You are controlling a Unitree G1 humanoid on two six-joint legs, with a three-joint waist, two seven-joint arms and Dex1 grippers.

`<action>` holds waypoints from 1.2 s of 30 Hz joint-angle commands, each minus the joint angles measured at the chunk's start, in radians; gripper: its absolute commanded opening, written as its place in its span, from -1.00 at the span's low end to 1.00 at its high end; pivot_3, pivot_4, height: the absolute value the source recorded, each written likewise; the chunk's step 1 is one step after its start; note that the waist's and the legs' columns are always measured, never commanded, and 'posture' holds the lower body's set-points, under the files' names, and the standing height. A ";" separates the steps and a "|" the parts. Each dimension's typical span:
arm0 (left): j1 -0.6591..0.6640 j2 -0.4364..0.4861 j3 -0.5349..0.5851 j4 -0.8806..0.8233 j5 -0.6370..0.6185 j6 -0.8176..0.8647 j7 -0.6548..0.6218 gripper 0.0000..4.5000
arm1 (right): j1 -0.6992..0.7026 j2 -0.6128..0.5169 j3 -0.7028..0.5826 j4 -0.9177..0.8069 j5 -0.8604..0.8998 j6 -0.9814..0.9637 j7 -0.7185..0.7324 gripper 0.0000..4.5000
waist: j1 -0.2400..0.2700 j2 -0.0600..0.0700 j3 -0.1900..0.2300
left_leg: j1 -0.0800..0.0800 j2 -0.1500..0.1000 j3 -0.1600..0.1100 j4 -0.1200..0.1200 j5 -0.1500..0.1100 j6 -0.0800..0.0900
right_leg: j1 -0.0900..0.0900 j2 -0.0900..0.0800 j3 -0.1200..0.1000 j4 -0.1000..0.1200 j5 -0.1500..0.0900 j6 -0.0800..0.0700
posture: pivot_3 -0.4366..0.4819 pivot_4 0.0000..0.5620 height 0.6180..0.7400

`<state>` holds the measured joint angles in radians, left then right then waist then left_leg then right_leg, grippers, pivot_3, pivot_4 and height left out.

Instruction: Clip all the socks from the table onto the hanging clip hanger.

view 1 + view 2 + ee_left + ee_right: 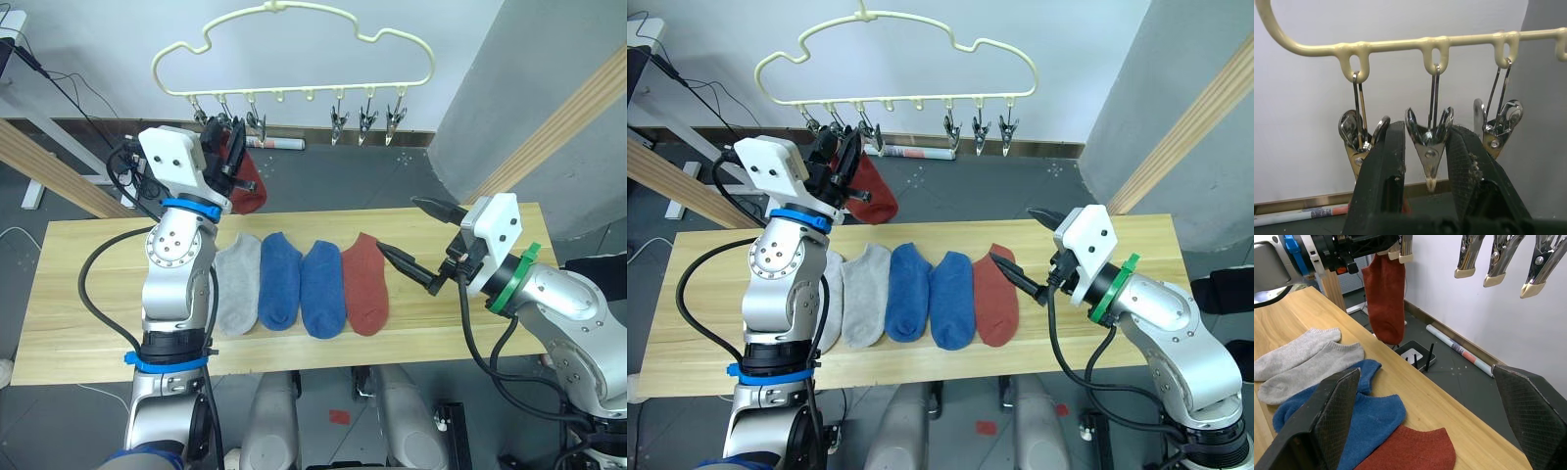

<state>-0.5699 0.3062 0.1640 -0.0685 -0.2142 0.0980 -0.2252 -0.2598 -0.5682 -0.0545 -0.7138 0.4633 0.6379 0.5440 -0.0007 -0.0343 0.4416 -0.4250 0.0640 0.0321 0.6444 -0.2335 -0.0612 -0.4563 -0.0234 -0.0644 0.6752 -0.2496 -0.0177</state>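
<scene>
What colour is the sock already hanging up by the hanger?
Brick red sock, clearest in the right wrist view.

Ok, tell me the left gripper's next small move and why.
Probably close the left gripper to squeeze the clip between its fingers: the brick-red sock seems to hang from a clip already, and the fingers stand apart on either side of a neighbouring clip.
</scene>
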 commanded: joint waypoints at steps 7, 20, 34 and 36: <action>-0.018 0.004 0.015 -0.040 0.009 -0.020 0.024 -0.40 | 0.009 0.000 0.000 -0.044 0.016 -0.020 0.003 1.00 | 0.000 0.000 0.000 | 0.000 0.000 0.000 0.000 0.000 0.000 | 0.000 0.000 0.000 -0.001 0.000 0.000 | -0.17 0.75 1.00; -0.014 0.014 0.019 -0.048 -0.007 -0.024 0.007 -0.73 | 0.016 -0.002 0.015 -0.038 0.005 -0.030 0.005 1.00 | 0.000 0.000 0.000 | 0.000 0.000 0.000 0.000 0.000 0.000 | 0.000 0.000 0.000 -0.001 0.000 0.000 | -0.16 0.75 1.00; -0.010 0.034 0.012 -0.069 -0.019 -0.003 -0.032 -0.84 | -0.010 0.063 0.149 0.115 -0.152 0.071 -0.161 1.00 | 0.000 0.000 0.000 | 0.000 0.000 0.000 0.000 0.000 0.000 | 0.000 0.000 0.000 -0.001 0.000 0.000 | -0.13 0.74 1.00; -0.010 0.037 0.012 -0.071 -0.023 0.001 -0.039 -0.84 | -0.026 0.096 0.188 0.157 -0.196 0.101 -0.207 1.00 | -0.001 0.000 0.000 | 0.000 0.001 0.000 0.000 0.000 0.000 | 0.000 0.000 0.000 -0.001 0.000 0.000 | -0.13 0.74 1.00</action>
<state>-0.5817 0.3311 0.1647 -0.0829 -0.2258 0.1040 -0.2554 -0.2831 -0.4827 0.1076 -0.5519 0.3002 0.7217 0.3755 -0.0014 -0.0343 0.4417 -0.4251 0.0648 0.0324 0.6440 -0.2334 -0.0615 -0.4568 -0.0234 -0.0643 0.6747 -0.2497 -0.0177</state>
